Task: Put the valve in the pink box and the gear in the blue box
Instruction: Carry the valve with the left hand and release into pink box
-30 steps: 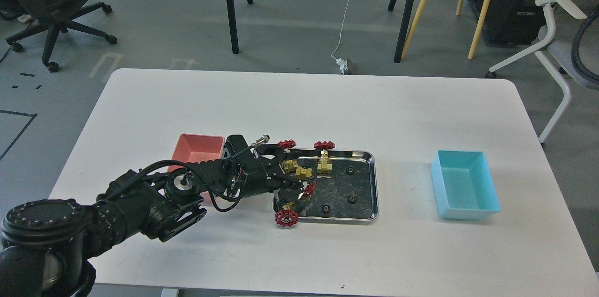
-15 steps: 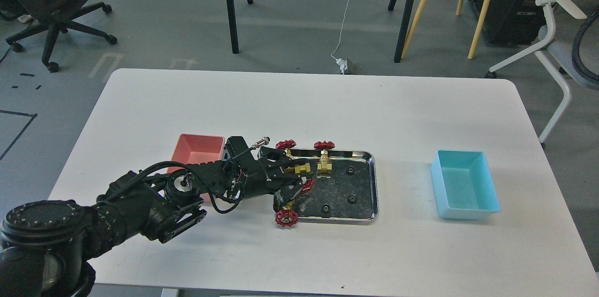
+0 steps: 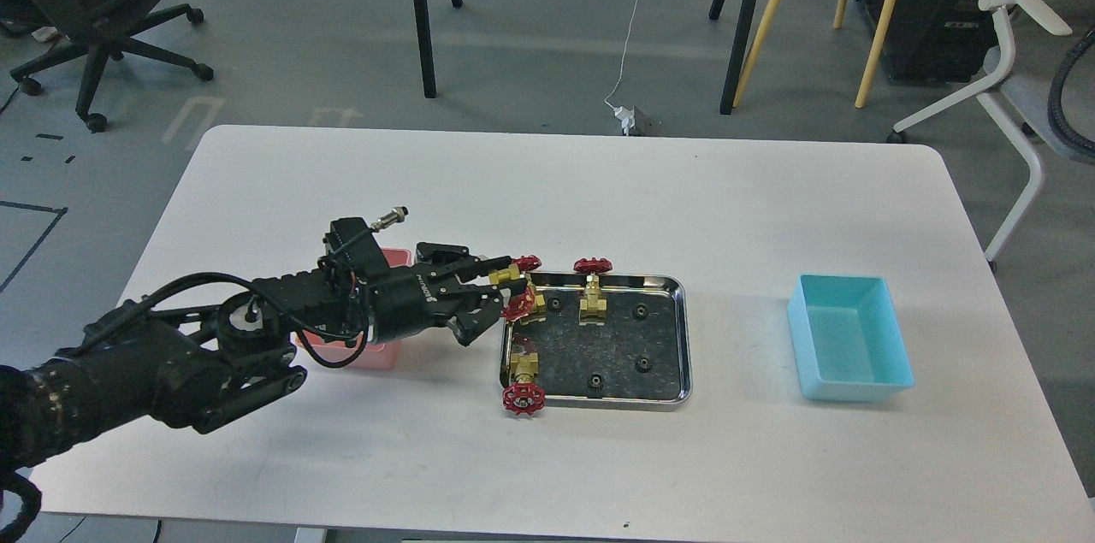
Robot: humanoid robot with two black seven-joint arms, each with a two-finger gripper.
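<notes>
**Operator:** Holding a small brass-yellow valve with a red spoked handwheel [image 3: 518, 304] in my left gripper [image 3: 505, 291], fingers closed on its brass body just off the left rim of the shiny steel tray [image 3: 680, 338]. It lies roughly level, long axis running across my fingers, brass end towards the bench's far edge and handwheel towards its near edge.

**Observer:** Where are the bins?

**Operator:** The salmon-pink open plastic box [image 3: 389, 352] sits under my forearm, towards the bench's left edge and mostly hidden. The light turquoise-blue open plastic box [image 3: 847, 338] stands near the right edge, well apart from the tray.

**Observer:** And the rest of the parts?

**Operator:** Another valve [image 3: 523, 264] lies at the tray's far left corner, touching my upper finger. One [image 3: 592, 291] lies at the far rim, and one [image 3: 523, 386] lies at the near left corner, handwheel overhanging towards the bench's near edge. Tiny black toothed gears [image 3: 641, 364] lie flat on the tray floor. My right arm is partly in sight.
</notes>
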